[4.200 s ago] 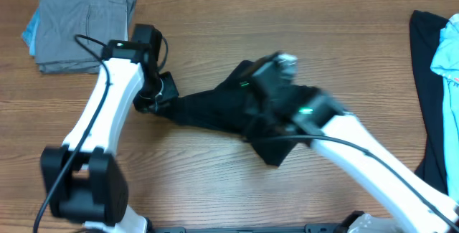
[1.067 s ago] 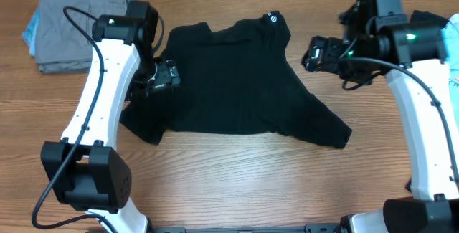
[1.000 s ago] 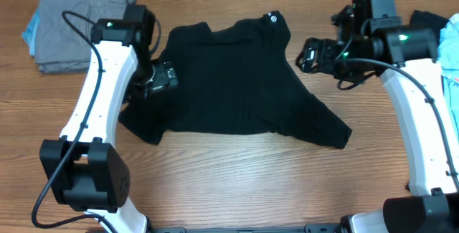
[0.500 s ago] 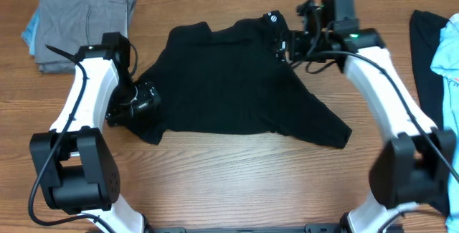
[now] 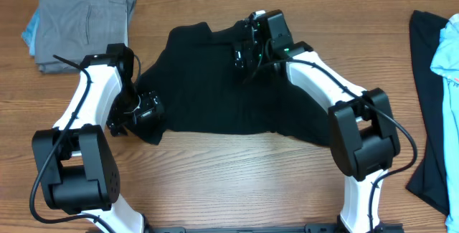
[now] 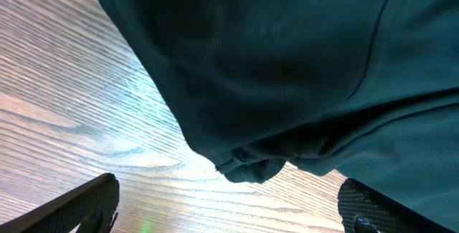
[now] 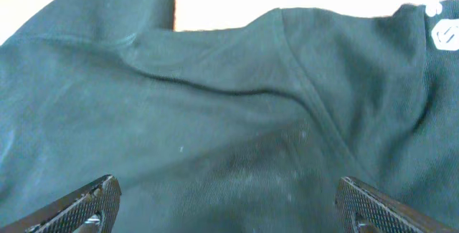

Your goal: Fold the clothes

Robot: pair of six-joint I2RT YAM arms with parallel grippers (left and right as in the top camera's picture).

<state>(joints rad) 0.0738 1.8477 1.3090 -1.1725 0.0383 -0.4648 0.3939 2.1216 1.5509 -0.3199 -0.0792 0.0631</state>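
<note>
Shirt (image 5: 215,89) in black is spread flat on the table (image 5: 237,183), centre-far. Both claws stand wide open, empty: the left gripper (image 5: 141,110) at the near-left sleeve hem, the right gripper (image 5: 245,52) above the far collar. Edges should be pinched squarely, both layers taken.

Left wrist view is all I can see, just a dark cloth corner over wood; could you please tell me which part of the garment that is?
Observer: It is the near left corner of a black short-sleeved fabric shirt, spread out on the wooden table.
Operator: Thank you; where is the other arm?
Observer: The right pincer hangs open over the shirt's far edge, near a small round white logo.
Operator: Is anything else nearby?
Observer: A folded grey fabric garment lies at the table's far left corner.
</note>
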